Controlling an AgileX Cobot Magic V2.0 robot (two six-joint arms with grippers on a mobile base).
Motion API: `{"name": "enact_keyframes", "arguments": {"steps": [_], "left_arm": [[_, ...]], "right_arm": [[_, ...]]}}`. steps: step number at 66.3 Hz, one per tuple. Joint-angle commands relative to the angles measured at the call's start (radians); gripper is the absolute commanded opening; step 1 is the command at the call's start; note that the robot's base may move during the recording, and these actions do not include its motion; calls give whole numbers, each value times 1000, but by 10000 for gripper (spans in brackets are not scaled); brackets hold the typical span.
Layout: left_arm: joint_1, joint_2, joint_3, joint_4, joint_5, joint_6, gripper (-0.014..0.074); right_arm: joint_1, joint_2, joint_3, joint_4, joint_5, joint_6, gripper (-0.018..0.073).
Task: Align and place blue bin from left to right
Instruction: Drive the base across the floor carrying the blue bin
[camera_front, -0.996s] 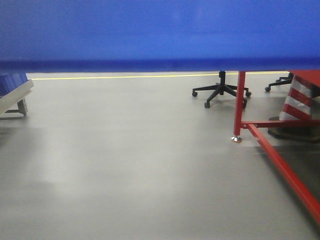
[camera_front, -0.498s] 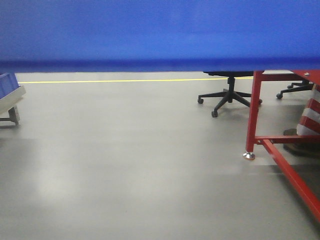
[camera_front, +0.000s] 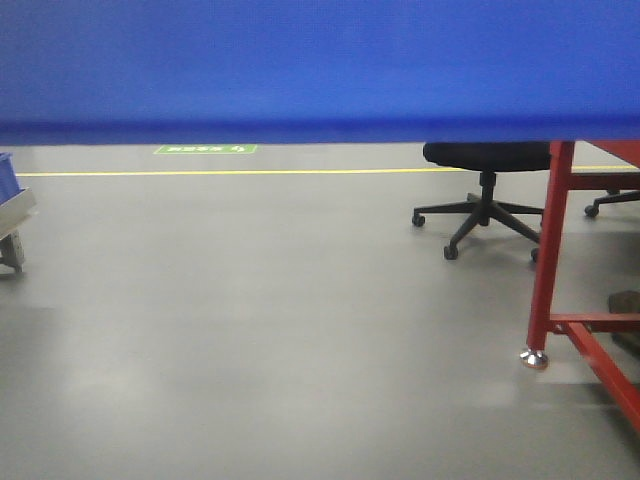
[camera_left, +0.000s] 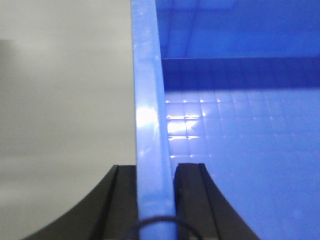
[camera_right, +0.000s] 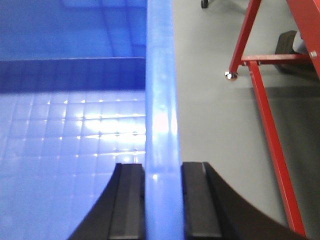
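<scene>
The blue bin hangs close before the front camera and fills the top of that view, its lower edge well above the floor. My left gripper is shut on the blue bin's left rim, one black finger outside the wall and one inside. My right gripper is shut on the blue bin's right rim in the same way. Both wrist views look down into the bin's grid-patterned bottom. The bin is held off the grey floor between the two arms.
A red metal frame stands at the right, its foot on the floor; its bars lie right of the bin. A black office chair stands behind it. A low grey cart sits far left. A yellow line crosses the floor.
The front view has moved forward: the red frame and chair slid right, the cart slid left, and a green floor marking came into sight. The bin stays gripped in front.
</scene>
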Motion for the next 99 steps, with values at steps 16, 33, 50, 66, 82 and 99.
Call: {"name": "enact_keyframes", "arguments": {"steps": [16, 33, 50, 66, 82, 99], "left_arm": [[-12, -7, -19, -39, -158, 8, -111], [-12, -7, -19, -39, -158, 8, -111], [-12, -7, -19, -39, -158, 8, -111], [-12, -7, -19, -35, -158, 8, -111], [-12, -7, -19, -31, -160, 8, -111], [-12, -7, -19, -29, -160, 8, -111]], "right_arm": [[5, 0, -16, -3, -179, -11, -80], [5, 0, -16, -3, -182, -11, -80], [5, 0, -16, -3, -192, -11, -80], [5, 0, -16, -3, -238, -11, -80], [5, 0, -16, -3, -290, -11, -80], [5, 0, -16, -3, -291, -11, -80]]}}
